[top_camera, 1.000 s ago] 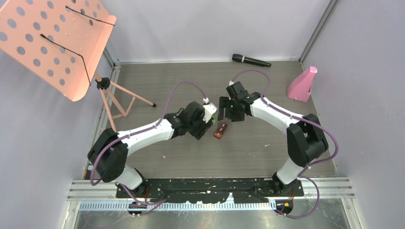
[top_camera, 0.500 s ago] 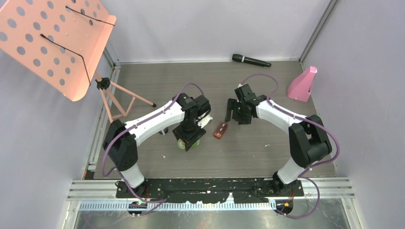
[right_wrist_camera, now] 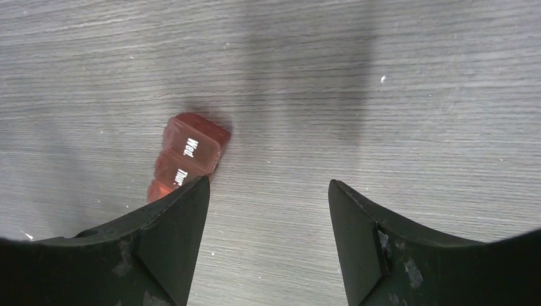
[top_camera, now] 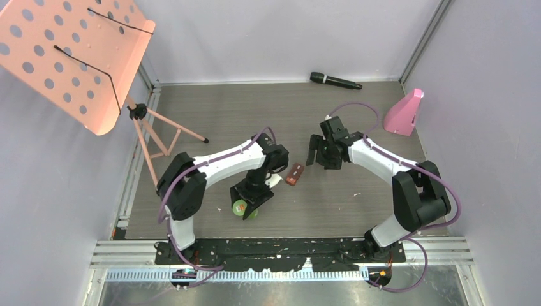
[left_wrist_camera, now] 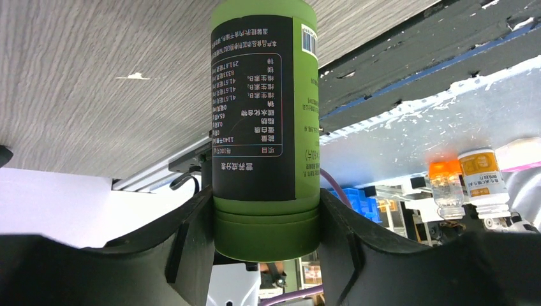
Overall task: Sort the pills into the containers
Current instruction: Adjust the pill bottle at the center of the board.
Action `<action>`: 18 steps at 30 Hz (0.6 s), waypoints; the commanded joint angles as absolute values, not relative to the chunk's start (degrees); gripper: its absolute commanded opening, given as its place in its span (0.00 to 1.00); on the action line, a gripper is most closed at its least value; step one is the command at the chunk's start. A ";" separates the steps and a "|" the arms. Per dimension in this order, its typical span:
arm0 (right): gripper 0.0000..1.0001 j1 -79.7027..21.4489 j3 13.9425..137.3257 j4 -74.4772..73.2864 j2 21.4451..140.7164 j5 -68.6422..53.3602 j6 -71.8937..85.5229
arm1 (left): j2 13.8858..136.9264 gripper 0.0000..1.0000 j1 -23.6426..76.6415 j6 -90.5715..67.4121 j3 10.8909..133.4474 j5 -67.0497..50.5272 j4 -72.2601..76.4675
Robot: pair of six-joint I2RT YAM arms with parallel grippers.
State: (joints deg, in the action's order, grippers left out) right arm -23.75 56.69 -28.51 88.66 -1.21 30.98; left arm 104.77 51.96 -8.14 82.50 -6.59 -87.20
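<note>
Near table's (top_camera: 357, 210) front edge, my left gripper (left_wrist_camera: 265, 223) clamped on green bottle (left_wrist_camera: 261, 115) at lid end. Right gripper (right_wrist_camera: 268, 191) open, empty, hovering above table. Red weekday pill case (right_wrist_camera: 188, 159) flat on table, just beside one right finger.

The case (right_wrist_camera: 191, 153) reads "Wed." on one lid and "Thur." on the next, at its seven o'clock. The bottle (left_wrist_camera: 265, 210) has a black label (left_wrist_camera: 252, 108) of upside-down Chinese print and figures, too small to read, with a barcode (left_wrist_camera: 309, 41) at its one o'clock.
</note>
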 commanded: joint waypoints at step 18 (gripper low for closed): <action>0.75 -23.09 56.07 -26.80 85.97 -2.08 31.33 | 110.22 0.77 52.29 -9.13 84.95 -7.37 -95.97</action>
State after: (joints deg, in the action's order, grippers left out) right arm -23.38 55.96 -28.25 88.36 -1.65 31.22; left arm 110.37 52.16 -8.43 82.56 -6.92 -87.79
